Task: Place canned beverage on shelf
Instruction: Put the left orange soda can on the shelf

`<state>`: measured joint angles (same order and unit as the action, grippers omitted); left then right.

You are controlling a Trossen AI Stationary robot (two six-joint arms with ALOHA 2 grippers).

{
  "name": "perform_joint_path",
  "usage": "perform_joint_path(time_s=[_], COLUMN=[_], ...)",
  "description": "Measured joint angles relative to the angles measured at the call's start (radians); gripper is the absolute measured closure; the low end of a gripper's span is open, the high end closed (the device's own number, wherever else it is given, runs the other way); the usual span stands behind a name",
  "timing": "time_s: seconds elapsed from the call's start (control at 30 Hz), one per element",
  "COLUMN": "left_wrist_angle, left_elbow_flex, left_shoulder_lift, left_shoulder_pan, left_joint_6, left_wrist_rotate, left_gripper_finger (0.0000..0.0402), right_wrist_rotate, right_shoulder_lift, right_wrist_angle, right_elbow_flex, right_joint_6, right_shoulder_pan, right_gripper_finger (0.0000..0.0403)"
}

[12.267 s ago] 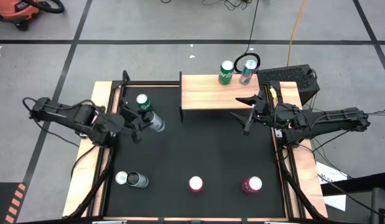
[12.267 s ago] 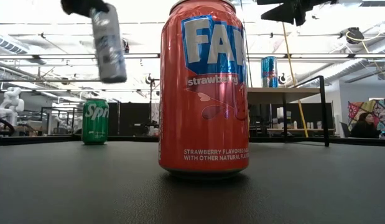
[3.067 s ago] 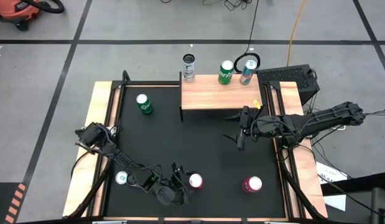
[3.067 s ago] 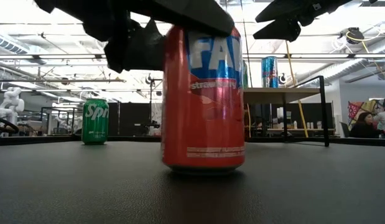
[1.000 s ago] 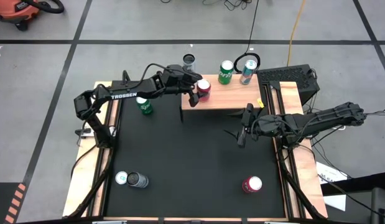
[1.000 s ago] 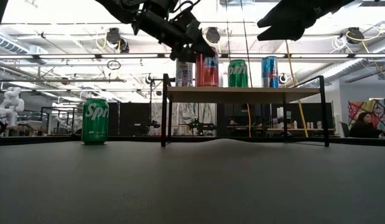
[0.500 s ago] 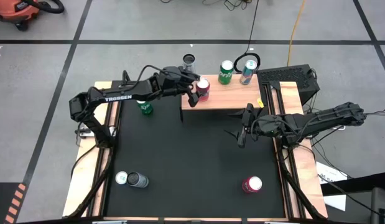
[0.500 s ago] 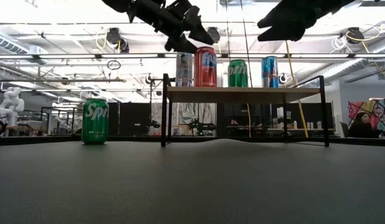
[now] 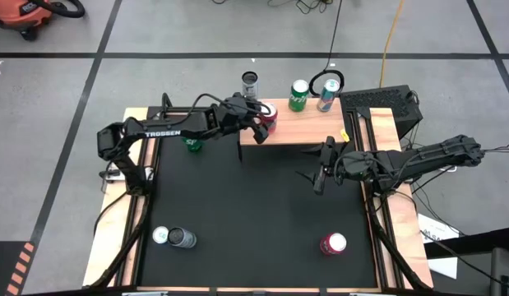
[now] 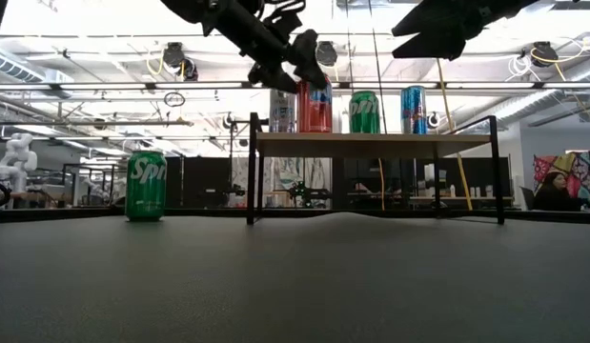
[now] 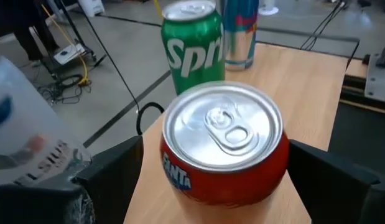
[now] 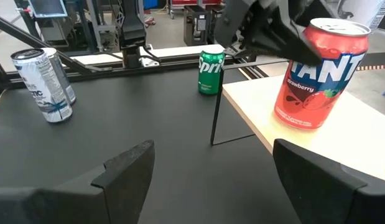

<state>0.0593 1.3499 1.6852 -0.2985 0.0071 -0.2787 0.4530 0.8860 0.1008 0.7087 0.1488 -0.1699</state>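
- Light-wood shelf on thin black legs, at the far edge of the black table.
- On the shelf, four cans upright in a row: silver can at the corner just past the left gripper; red Fanta can between that gripper's spread fingers; green Sprite can and blue can beyond.
- On the table: green can under the left arm; two silver cans and red can along the near edge, well apart from the right gripper.

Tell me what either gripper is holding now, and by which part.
Nothing is held. The left gripper is open, its fingers standing clear on both sides of the red Fanta can on the shelf. The right gripper hangs open and empty.
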Motion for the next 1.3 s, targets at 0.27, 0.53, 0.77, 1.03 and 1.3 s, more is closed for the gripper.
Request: perform_joint_path(time_s=[0.27, 0.53, 0.77, 1.03, 1.3], left_wrist_angle=[-0.002, -0.017, -0.007, -0.023, -0.039], left_elbow_flex=[-0.001, -0.002, -0.002, -0.001, -0.002], left_shoulder_lift=[0.023, 0.023, 0.022, 0.022, 0.022], left_shoulder_pan=[-0.002, -0.025, -0.027, -0.051, -0.08], left_joint_6=[0.032, 0.1, 0.231, 0.243, 0.238], left_wrist_rotate=[0.019, 0.218, 0.278, 0.277, 0.274], left_gripper_finger=[0.0087, 0.0131, 0.0112, 0.0108, 0.0027], right_wrist_rotate=[0.0, -0.001, -0.01, -0.246, -0.418], right_shoulder_lift=[0.0, 0.0, 0.001, 0.059, 0.164], right_wrist_angle=[0.0, -0.024, -0.115, -0.1, 0.0], right_elbow_flex=[0.0, 0.0, 0.024, 0.125, 0.265], right_joint_6=[-0.007, -0.033, -0.219, -0.294, -0.345], right_shoulder_pan=[0.0, 0.0, 0.072, 0.252, 0.42], right_gripper_finger=[0.0089, 0.0089, 0.009, 0.009, 0.009])
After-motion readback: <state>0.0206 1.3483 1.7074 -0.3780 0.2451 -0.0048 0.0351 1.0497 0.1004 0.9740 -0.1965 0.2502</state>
